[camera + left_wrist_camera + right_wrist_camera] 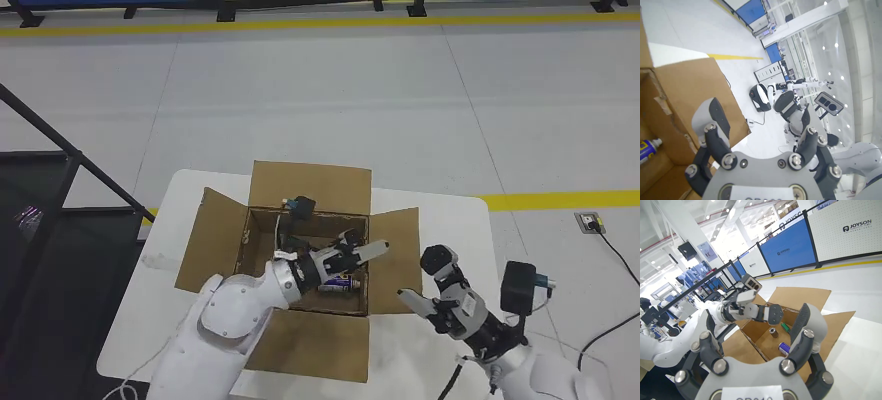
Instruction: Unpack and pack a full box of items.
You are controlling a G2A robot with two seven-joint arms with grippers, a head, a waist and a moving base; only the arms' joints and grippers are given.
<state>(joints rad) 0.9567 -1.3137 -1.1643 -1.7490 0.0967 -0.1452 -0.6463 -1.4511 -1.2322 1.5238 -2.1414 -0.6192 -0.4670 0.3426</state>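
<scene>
Top view: left gripper (358, 250) hangs wide apart, empty, over the open brown cardboard box (310, 185); right gripper (424, 281), also wide and empty, hovers just right.

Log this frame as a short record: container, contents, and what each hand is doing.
Container: brown cardboard box, flaps open, on white table
Contents seen: blue spray can lying down; dark metal cylinder upright; green pen-like item lying down
Left hand: open, empty, above the box opening
Right hand: open, empty, outside the box by a side flap
</scene>
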